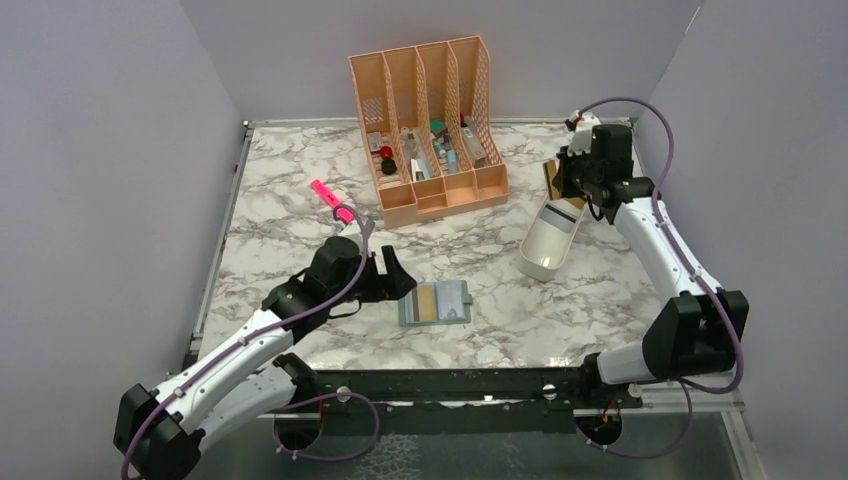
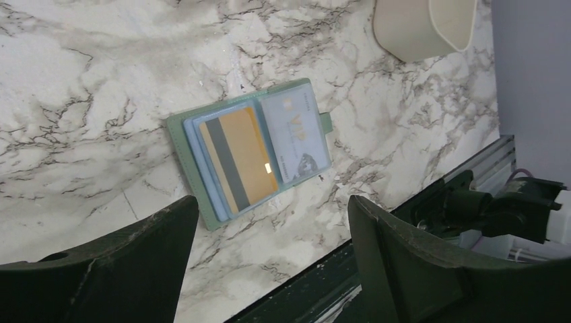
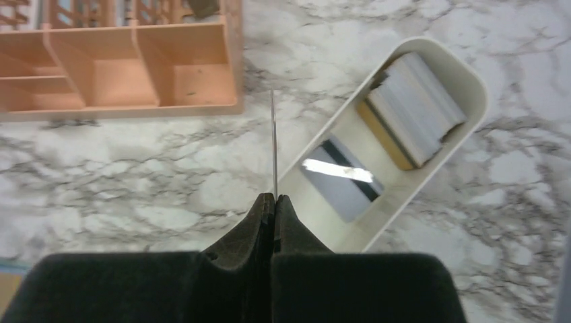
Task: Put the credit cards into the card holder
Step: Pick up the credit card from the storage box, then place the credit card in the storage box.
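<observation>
Card (image 3: 273, 141) (edge-on) pinched by right end effector (image 3: 274, 202) — near tray rim (image 3: 340, 232).

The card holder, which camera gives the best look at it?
Left wrist: the card holder lies open, close up, with a gold card and a VIP card visible inside. Top external shows it small, beside the left gripper. Right wrist does not clearly show it.

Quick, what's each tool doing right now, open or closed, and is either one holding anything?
Left tool: open, holding nothing, near the card holder.
Right tool: closed on a credit card, seen edge-on.
</observation>
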`<state>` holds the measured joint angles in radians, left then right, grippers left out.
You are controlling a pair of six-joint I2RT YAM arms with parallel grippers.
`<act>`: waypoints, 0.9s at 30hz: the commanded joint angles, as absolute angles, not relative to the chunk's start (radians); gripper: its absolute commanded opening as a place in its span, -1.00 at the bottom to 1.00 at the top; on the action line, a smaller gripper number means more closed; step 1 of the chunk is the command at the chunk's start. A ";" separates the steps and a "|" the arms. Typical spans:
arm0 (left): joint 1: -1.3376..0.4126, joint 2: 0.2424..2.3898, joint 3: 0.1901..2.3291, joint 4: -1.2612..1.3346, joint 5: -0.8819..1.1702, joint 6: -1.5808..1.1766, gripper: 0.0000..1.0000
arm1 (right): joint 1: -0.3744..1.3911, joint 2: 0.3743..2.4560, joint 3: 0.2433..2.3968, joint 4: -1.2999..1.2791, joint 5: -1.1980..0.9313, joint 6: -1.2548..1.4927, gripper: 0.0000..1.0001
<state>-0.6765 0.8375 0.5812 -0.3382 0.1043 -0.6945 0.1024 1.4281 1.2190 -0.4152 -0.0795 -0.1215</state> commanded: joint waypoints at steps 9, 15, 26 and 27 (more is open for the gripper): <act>-0.682 0.742 0.533 -0.097 0.249 -0.921 0.52 | 0.142 1.115 0.921 -0.223 -0.642 0.450 -0.98; -0.683 0.777 0.535 0.011 0.316 -0.991 0.34 | 0.273 1.017 0.702 0.098 -0.796 0.757 -0.98; -0.684 0.835 0.493 0.295 0.424 -1.131 -0.08 | 0.468 1.024 0.508 0.604 -0.832 1.124 -0.98; -0.683 0.839 0.497 0.295 0.428 -1.128 -0.09 | 0.472 1.028 0.499 0.625 -0.835 1.138 -0.98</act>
<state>-0.6765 0.8246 0.5026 0.1654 0.3599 -1.0828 0.4496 1.0245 0.5362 0.3771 -0.7864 0.9798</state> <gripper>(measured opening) 0.472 0.022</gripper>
